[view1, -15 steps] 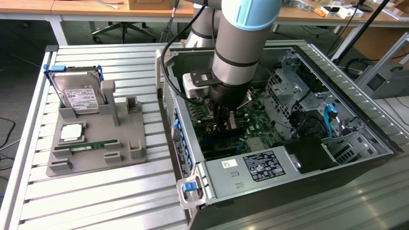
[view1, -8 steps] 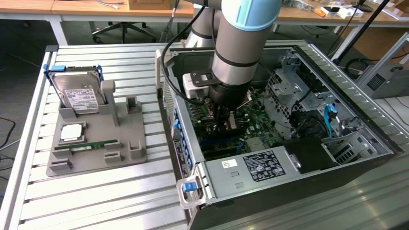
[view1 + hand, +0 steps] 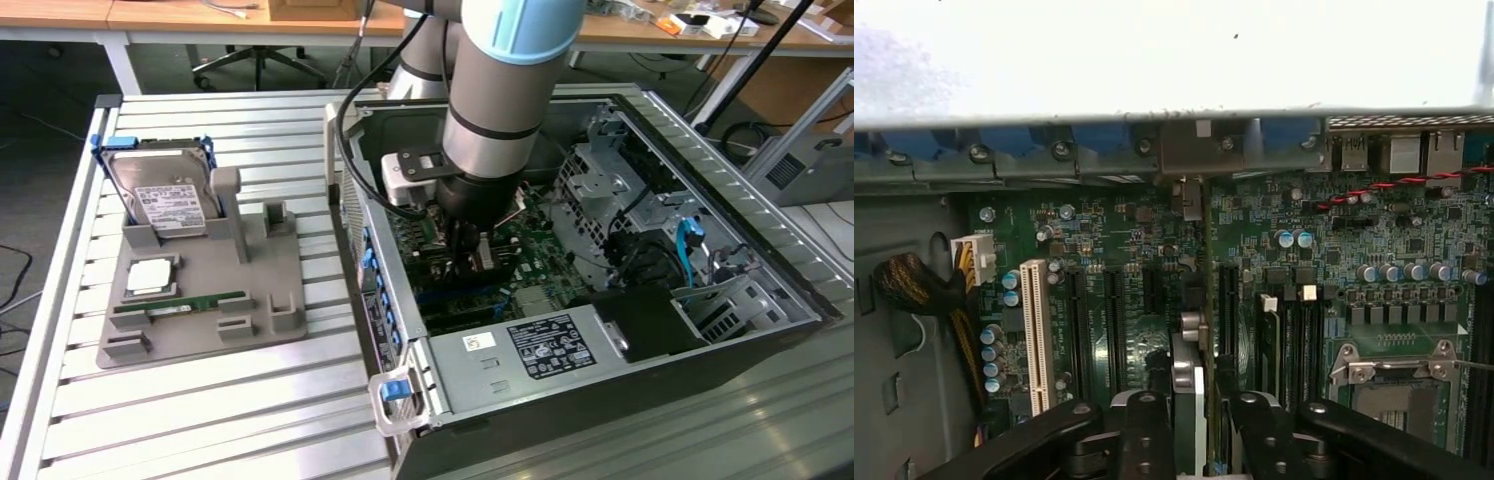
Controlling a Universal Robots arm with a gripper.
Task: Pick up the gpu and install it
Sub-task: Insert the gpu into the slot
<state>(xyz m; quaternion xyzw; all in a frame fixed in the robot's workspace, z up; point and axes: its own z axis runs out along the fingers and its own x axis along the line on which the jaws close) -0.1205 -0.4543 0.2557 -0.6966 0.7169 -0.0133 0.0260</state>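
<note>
exterior view, arm: grey and pale-blue robot arm reaching down into the open black computer case (image 3: 747, 300) on the slatted metal table (image 3: 200, 420).
exterior view, gripper: black two-finger gripper (image 3: 470, 250) low over the green motherboard (image 3: 534, 255), among the dark slots.
exterior view, gpu: thin dark circuit card (image 3: 474, 262) seen edge-on between the fingers, inside the case.
exterior view, other parts: grey moulded parts holder (image 3: 200, 300) well apart on the exterior view's left, carrying a silver boxy hard drive with white label (image 3: 163, 195) and a narrow green memory stick (image 3: 180, 303).
wrist view, gripper: black fingers (image 3: 1144, 430) part closed, clamped on the card from both flat sides.
wrist view, gpu: card (image 3: 1192, 400) held upright, edge toward the camera, above the board between the white slot (image 3: 1035, 335) and the silver processor socket (image 3: 1399, 375); whether it is seated cannot be told.
handling, judged: light, stiff, thin; fragile at components and edge contacts; likely to twist if pinched off-centre.
hold, judged: across the flat faces near the upper edge, clear of the contacts.
</note>
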